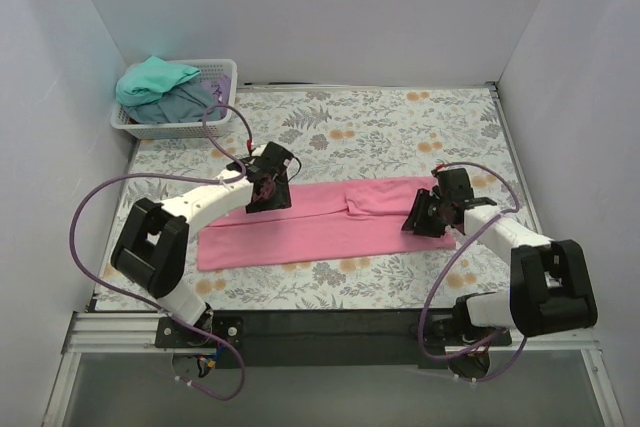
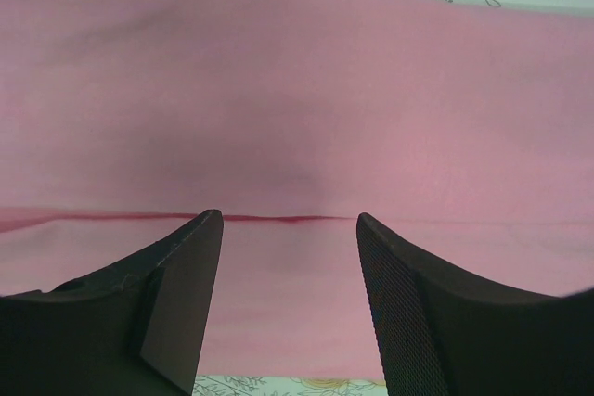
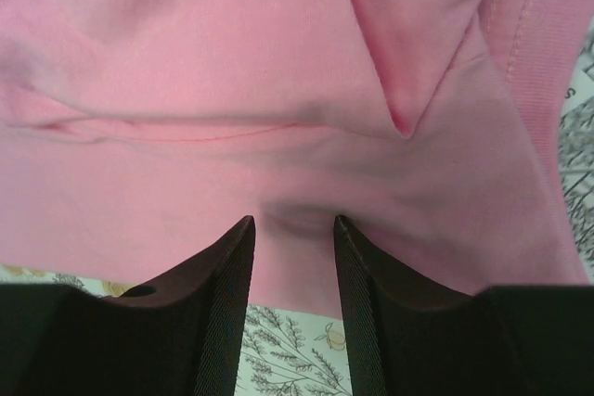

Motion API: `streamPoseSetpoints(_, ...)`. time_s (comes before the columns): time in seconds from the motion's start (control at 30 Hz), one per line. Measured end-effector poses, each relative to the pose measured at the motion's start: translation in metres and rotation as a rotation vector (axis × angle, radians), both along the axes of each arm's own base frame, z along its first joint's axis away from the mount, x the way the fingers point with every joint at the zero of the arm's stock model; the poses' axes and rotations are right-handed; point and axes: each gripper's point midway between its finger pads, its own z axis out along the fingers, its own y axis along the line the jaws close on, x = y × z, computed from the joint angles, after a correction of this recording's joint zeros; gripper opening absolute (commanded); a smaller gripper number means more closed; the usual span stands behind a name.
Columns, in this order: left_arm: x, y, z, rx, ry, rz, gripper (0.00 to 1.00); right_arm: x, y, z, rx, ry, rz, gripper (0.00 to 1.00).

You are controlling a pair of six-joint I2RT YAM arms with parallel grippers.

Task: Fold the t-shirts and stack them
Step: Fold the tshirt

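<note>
1. Basket (image 1: 160,130) of white lattice, top view: it sits at the far left corner of the flower-printed table (image 1: 400,127). It holds a teal t-shirt (image 1: 152,77) bunched on top of a grey-blue t-shirt (image 1: 188,103), and both rise above the rim. The pink t-shirt (image 1: 320,227) lies flat as a long band across the middle of the table, well apart from the basket. The left gripper (image 1: 268,187) is just above the band's lengthwise fold, near its left end. The right gripper (image 1: 428,215) is down at the band's right end. Jaw spacing cannot be told from this view.
2. Left wrist view: the left gripper (image 2: 286,220) stands with its jaws wide apart over the cloth, not clamped on it. The pink t-shirt (image 2: 297,90) fills the view, smooth, with a straight folded edge running crosswise at the fingertips.
3. Right wrist view: the right gripper (image 3: 293,224) shows a narrow gap, its jaws not closed. The tips sit at the near edge of the pink t-shirt (image 3: 232,62), with a small shadowed pucker between them. The cloth is creased here, with a pointed fold and a ribbed hem (image 3: 534,62) at the right.
</note>
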Motion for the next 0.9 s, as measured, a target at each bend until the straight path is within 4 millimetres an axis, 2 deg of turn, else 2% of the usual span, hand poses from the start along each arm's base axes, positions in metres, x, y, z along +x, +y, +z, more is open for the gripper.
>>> streamPoseSetpoints(0.13,-0.006,0.014,0.013,0.001,-0.045,-0.002,0.59,0.032,-0.013,-0.002,-0.024,0.018,-0.018,0.46)
streamPoseSetpoints(0.23,-0.007,0.025,0.031,-0.013,-0.123,0.005,0.58,0.076,-0.03,-0.001,-0.05,0.011,-0.043,0.46)
streamPoseSetpoints(0.37,-0.005,0.039,0.043,-0.013,-0.217,0.036,0.58,0.16,-0.043,0.001,-0.068,-0.038,-0.044,0.46)
streamPoseSetpoints(0.5,-0.011,0.053,0.036,0.008,-0.256,0.063,0.58,0.256,-0.038,0.008,-0.043,-0.159,-0.009,0.47)
streamPoseSetpoints(0.57,-0.013,0.057,0.033,0.024,-0.26,0.068,0.58,0.29,-0.033,0.014,-0.034,-0.22,0.012,0.47)
streamPoseSetpoints(0.63,-0.011,0.059,0.033,0.034,-0.273,0.074,0.58,0.298,-0.026,0.019,-0.022,-0.242,0.032,0.47)
streamPoseSetpoints(0.73,-0.007,0.061,0.036,0.042,-0.297,0.083,0.58,0.292,-0.007,0.036,-0.003,-0.268,0.072,0.47)
streamPoseSetpoints(0.83,-0.004,0.063,0.038,0.05,-0.31,0.092,0.58,0.259,0.034,0.06,0.017,-0.295,0.156,0.47)
streamPoseSetpoints(0.9,-0.002,0.064,0.039,0.052,-0.317,0.1,0.58,0.221,0.08,0.081,0.055,-0.318,0.258,0.46)
